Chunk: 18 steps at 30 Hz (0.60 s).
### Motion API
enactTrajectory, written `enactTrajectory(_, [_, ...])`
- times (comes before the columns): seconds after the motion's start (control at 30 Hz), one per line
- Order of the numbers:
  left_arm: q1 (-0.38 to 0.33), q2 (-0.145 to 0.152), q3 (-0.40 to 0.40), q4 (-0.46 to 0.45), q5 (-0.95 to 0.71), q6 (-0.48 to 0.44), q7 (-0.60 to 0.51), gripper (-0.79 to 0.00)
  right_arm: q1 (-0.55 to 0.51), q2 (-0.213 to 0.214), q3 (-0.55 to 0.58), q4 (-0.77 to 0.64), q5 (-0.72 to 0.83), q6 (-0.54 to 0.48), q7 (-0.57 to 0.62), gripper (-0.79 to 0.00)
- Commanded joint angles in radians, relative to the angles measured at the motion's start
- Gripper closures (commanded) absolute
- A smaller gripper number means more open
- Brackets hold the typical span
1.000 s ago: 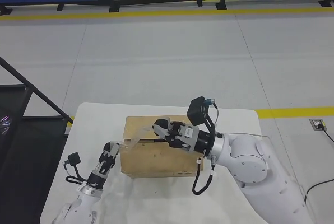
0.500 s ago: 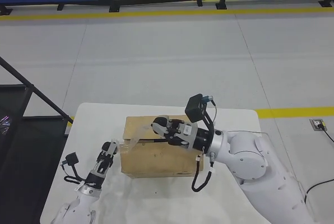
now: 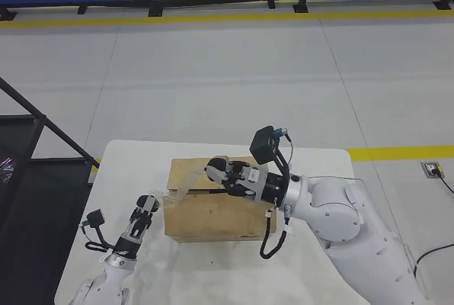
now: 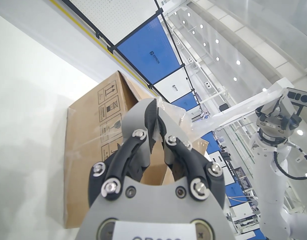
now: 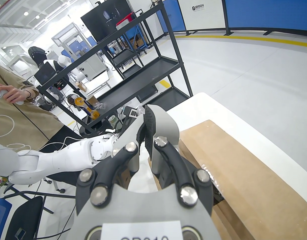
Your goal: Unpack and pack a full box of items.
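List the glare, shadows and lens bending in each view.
Top view: even light, faint shadow on the table by the box. Left wrist view: ceiling lamps glare, wall panels bow, the tape glints. Right wrist view: shelf posts bow; the box top glints in spots.

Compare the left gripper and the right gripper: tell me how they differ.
The left gripper sits low beside the end of the box; the right gripper is above the box top. The left gripper tilts upward, the right gripper lies about level. Both are shut on the clear tape strip.
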Motion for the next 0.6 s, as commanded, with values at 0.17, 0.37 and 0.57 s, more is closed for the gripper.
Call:
enactTrajectory(0.17, [0.014, 0.0, -0.008, -0.017, -0.021, -0.015, 0.01, 0.0, -0.004, 0.001, 0.013, 0.0, 0.003, -0.005, -0.004, 0.0])
enactTrajectory(0.37, [0.058, 0.004, -0.034, -0.075, -0.102, -0.046, -0.033, 0.0, -0.031, 0.006, 0.039, -0.037, -0.003, -0.016, -0.007, 0.0])
enactTrajectory(0.57, [0.103, 0.009, -0.059, -0.129, -0.146, -0.065, -0.077, 0.0, -0.068, 0.013, 0.068, -0.08, 0.01, -0.046, -0.006, 0.0])
